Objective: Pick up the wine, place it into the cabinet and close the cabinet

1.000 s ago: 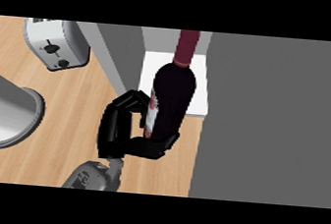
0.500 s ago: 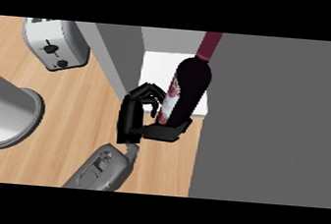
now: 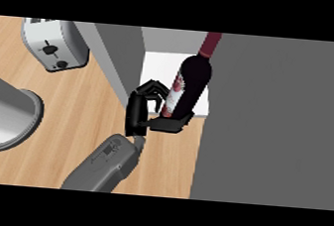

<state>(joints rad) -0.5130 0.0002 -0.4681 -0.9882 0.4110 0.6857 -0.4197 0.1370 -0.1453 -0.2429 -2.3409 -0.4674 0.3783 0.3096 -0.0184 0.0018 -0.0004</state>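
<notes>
The dark wine bottle (image 3: 190,84), with a red neck and a pale label, leans over the white cabinet shelf (image 3: 159,67), neck pointing up and to the right. My left hand (image 3: 137,113) sits just left of the bottle's lower end. Its fingers (image 3: 154,92) curl beside the label and its thumb (image 3: 173,123) lies against the base. The grey forearm (image 3: 106,162) comes in from the lower edge. A broad grey cabinet door (image 3: 279,124) fills the right side and hides what lies behind it. My right hand shows nowhere.
A silver toaster (image 3: 54,44) stands at the back left on the wooden counter (image 3: 75,108). A large grey round vessel (image 3: 1,114) sits at the left edge. The cabinet's grey side wall (image 3: 123,57) rises just left of the shelf.
The hand has carried the bottle away from me and a little to the right, further over the shelf. The bottle now tilts rightward, and more forearm shows.
</notes>
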